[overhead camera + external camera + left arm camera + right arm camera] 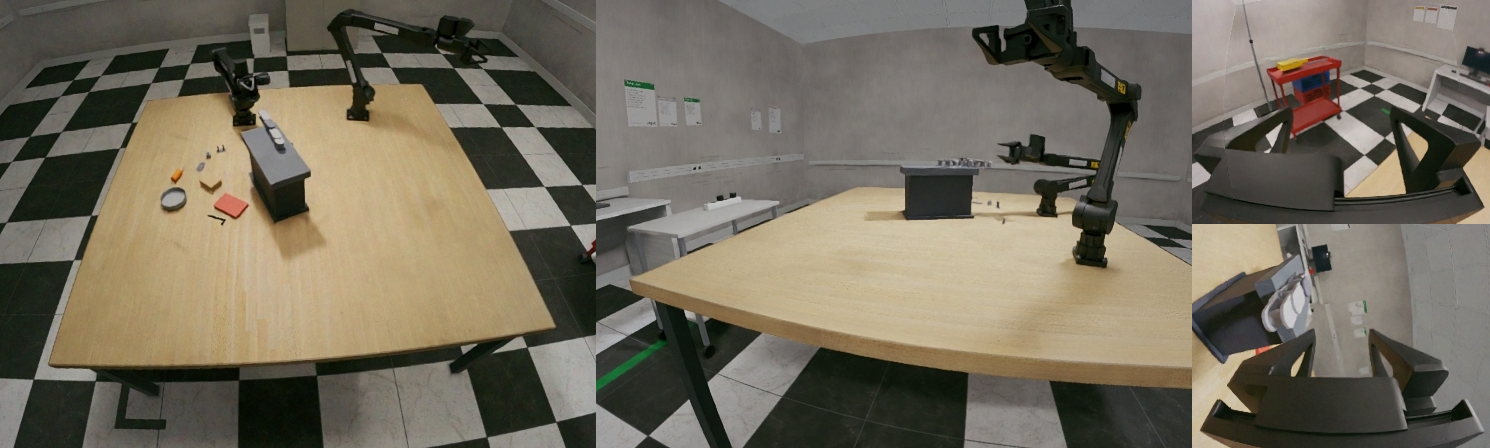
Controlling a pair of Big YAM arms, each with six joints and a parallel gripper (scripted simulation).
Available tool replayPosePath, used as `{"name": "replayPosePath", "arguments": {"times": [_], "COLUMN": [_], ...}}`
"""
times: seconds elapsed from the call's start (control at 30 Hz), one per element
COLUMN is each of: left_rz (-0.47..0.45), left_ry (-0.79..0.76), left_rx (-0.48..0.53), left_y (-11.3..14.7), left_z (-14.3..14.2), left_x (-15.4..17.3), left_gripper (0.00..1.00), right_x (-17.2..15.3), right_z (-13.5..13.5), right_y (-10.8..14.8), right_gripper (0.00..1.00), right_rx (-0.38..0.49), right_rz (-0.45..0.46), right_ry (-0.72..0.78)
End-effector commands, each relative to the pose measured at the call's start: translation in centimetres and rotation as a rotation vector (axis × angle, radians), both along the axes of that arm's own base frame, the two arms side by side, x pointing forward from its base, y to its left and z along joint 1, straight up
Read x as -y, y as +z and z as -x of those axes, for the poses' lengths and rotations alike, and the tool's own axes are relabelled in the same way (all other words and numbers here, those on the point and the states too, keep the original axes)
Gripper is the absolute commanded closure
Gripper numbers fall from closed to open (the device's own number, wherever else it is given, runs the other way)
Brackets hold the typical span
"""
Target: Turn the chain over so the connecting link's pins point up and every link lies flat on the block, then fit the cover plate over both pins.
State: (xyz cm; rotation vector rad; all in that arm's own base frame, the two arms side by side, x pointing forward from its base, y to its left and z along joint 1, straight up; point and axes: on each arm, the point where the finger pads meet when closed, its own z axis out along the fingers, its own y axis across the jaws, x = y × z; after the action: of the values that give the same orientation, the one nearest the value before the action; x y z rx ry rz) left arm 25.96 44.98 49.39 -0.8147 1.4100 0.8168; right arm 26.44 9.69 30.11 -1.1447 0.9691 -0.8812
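Observation:
The chain (278, 138) (963, 163) (1292, 306) of light grey links lies along one edge of the top of the dark grey block (270, 162) (938, 195) (1237, 326). Which way any pins point is too small to tell. A small grey part with two upright pins (221, 149) and a grey oval plate (201, 166) lie on the table beside the block. My left gripper (477, 54) (1341, 111) is open and empty, high up beyond the table edge. My right gripper (1001, 151) (1342, 334) is partly open and empty, raised on the block's arm side.
Beside the block lie a red pad (231, 205), a black hex key (217, 218), a wooden piece (210, 183), a round grey dish (173, 199), an orange-handled tool (177, 175) and another small grey part (208, 155). A red cart (1304, 72) stands off the table.

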Motion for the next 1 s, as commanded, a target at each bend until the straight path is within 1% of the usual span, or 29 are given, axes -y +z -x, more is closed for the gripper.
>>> {"name": "replayPosePath", "arguments": {"times": [0.0,0.13,0.2,0.23,0.27,0.3,0.33,0.37,0.43,0.47,0.5,0.63,0.77,0.8,0.83,0.87,0.9,0.93,0.97], "left_rz": [-0.067,-0.067,-0.067,-0.067,-0.067,-0.067,-0.067,-0.067,-0.067,-0.067,-0.067,-0.067,-0.067,-0.067,-0.067,-0.067,-0.067,-0.067,-0.067], "left_ry": [-0.003,-0.003,-0.003,-0.003,-0.003,-0.003,-0.003,-0.003,-0.003,-0.003,-0.003,-0.003,-0.003,-0.003,-0.003,-0.003,-0.003,-0.003,-0.003], "left_rx": [0.041,0.041,0.041,0.041,0.041,0.041,0.041,0.041,0.041,0.041,0.041,0.041,0.041,0.041,0.041,0.041,0.041,0.041,0.041], "left_y": [4.0,4.0,4.0,4.0,4.0,4.0,4.0,4.0,4.0,4.0,4.0,4.0,4.0,4.0,4.0,4.0,4.0,4.0,4.0], "left_z": [0.0,0.0,0.0,0.0,0.0,0.0,0.0,0.0,0.0,0.0,0.0,0.0,0.0,0.0,0.0,0.0,0.0,0.0,0.0], "left_x": [0.5,0.5,0.5,0.5,0.5,0.5,0.5,0.5,0.5,0.5,0.5,0.5,0.5,0.5,0.5,0.5,0.5,0.5,0.5], "left_gripper": [0.0,0.0,0.0,0.0,0.0,0.0,0.0,0.0,0.0,0.0,0.0,0.0,0.0,0.0,0.0,0.0,0.0,0.0,0.0], "right_x": [-0.4,-0.6,-0.6,-0.6,-0.6,-0.9,-0.9,-1.2,-1.3,-1.2,-1.1,-1.1,-1.1,-1.2,-1.2,-1.2,-1.1,-1.2,-1.2], "right_z": [1.1,1.6,1.6,1.8,1.8,1.1,0.4,0.6,0.6,0.3,0.2,-0.4,-0.5,-0.5,-0.6,-0.6,-0.6,-0.7,-0.8], "right_y": [0.3,-0.9,-0.9,-0.4,-1.2,-2.6,-4.3,-3.8,-4.0,-2.3,-2.1,-3.4,-3.3,-3.8,-2.9,-2.6,-2.7,-3.5,-3.2], "right_gripper": [0.47,0.47,0.47,0.47,0.47,0.47,0.47,0.47,0.47,0.47,0.47,0.47,0.47,0.47,0.47,0.47,0.47,0.47,0.47], "right_rx": [0.094,0.12,0.12,0.128,0.126,0.078,0.008,0.026,0.017,0.034,0.032,-0.005,-0.009,-0.016,-0.003,0.001,0.0,-0.013,-0.008], "right_rz": [0.102,0.146,0.146,0.151,0.153,0.174,0.185,0.151,0.143,0.135,0.137,0.154,0.159,0.167,0.16,0.157,0.158,0.166,0.164], "right_ry": [0.0,0.005,0.005,0.006,0.007,0.011,0.008,0.022,0.03,0.021,0.017,0.011,0.011,0.014,0.01,0.01,0.01,0.011,0.01]}}
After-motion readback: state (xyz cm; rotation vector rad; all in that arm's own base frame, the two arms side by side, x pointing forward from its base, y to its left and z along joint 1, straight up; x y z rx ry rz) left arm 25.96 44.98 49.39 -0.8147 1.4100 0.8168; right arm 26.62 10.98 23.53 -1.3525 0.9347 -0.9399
